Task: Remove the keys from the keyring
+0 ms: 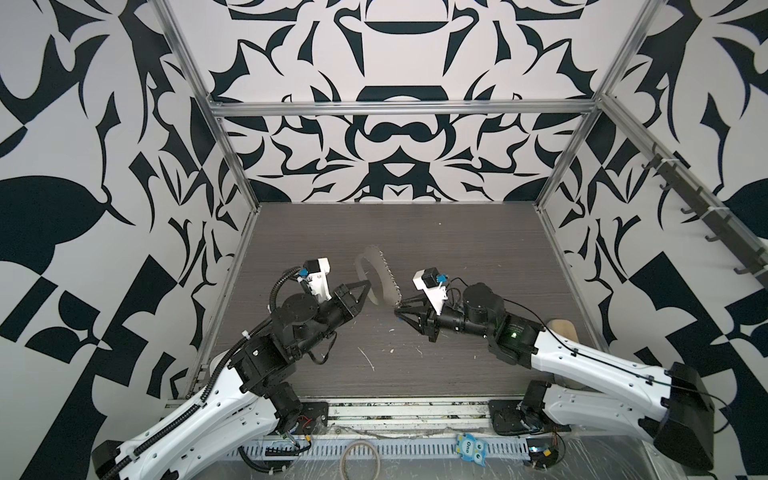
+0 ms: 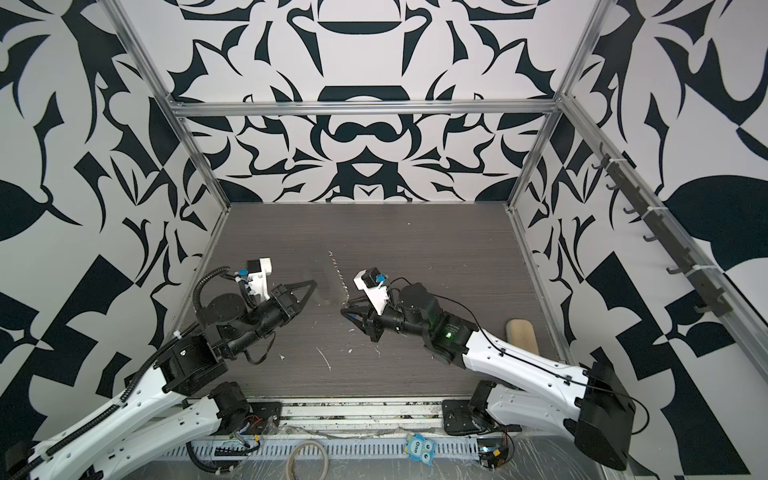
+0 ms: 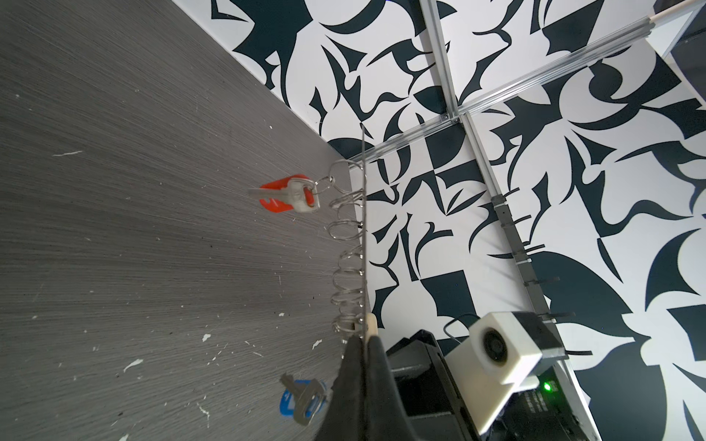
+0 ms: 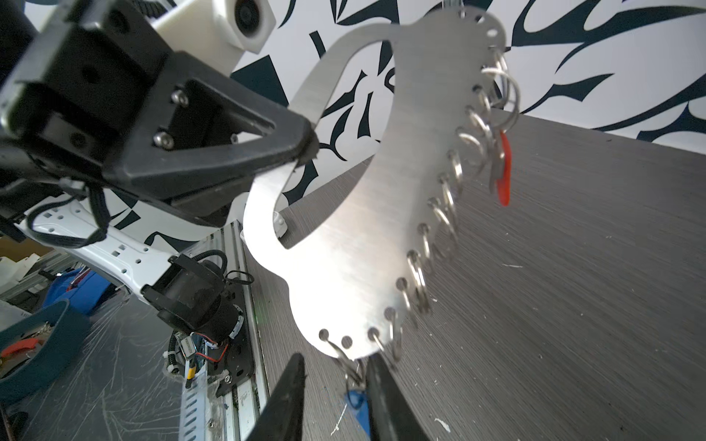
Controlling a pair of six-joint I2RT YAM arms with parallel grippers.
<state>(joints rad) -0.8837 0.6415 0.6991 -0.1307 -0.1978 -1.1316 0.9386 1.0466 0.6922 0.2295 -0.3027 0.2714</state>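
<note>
Left gripper (image 4: 307,143) clenches the keyring (image 4: 382,191) by its curved edge, upper left; right gripper (image 4: 336,378) jaws gape astride the blue key (image 4: 357,401), bottom centre. Bare table (image 4: 592,286) lies right.

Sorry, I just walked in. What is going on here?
The left gripper is shut on the handle of the keyring, holding it up off the table. The right gripper has its fingers apart around the blue-tagged key at one end of the ring row. The red-tagged key hangs near the other end. Neither key is off yet.
</note>
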